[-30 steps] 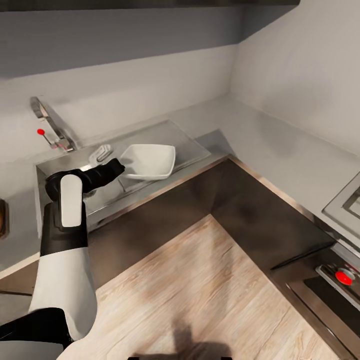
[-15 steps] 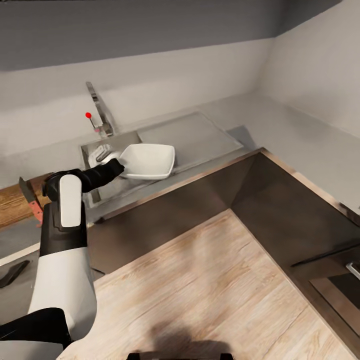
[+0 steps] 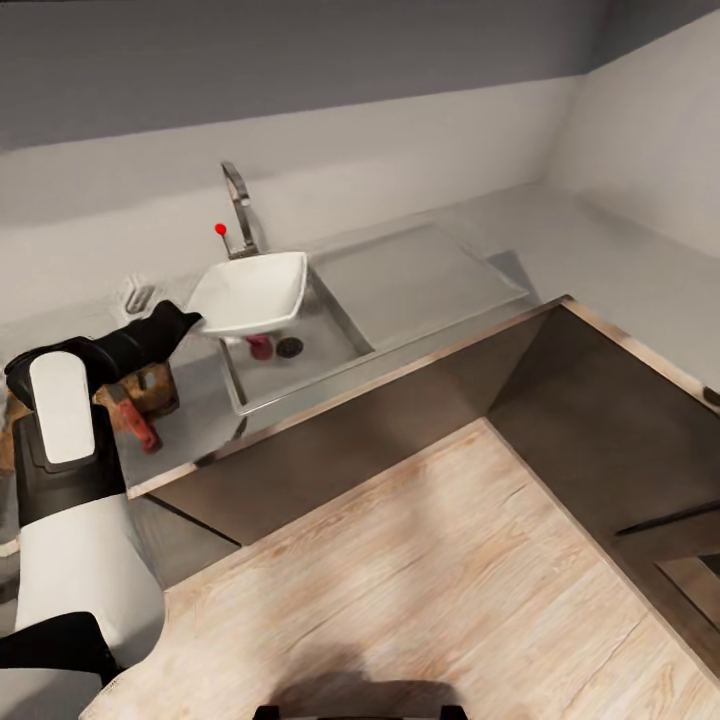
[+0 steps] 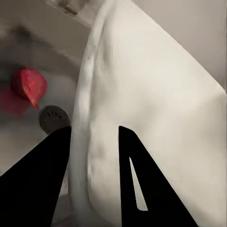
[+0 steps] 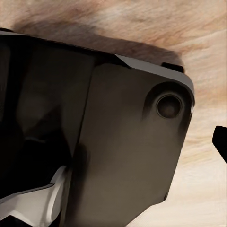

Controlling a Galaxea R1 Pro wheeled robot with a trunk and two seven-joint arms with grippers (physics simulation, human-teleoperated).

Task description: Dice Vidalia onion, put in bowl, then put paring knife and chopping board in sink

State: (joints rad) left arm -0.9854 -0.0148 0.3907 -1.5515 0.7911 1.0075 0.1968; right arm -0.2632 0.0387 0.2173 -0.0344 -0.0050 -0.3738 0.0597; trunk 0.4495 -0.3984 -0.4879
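The left tool (image 3: 190, 322) is clamped on the bowl's (image 3: 252, 293) rim, holding it above the sink (image 3: 300, 350); the right tool's state cannot be told.

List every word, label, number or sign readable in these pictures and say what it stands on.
None: no readable text, number or brand on any surface.
The only mark is a plain red dot by the faucet, without lettering.
The bowl, held in the left gripper, is unmarked.
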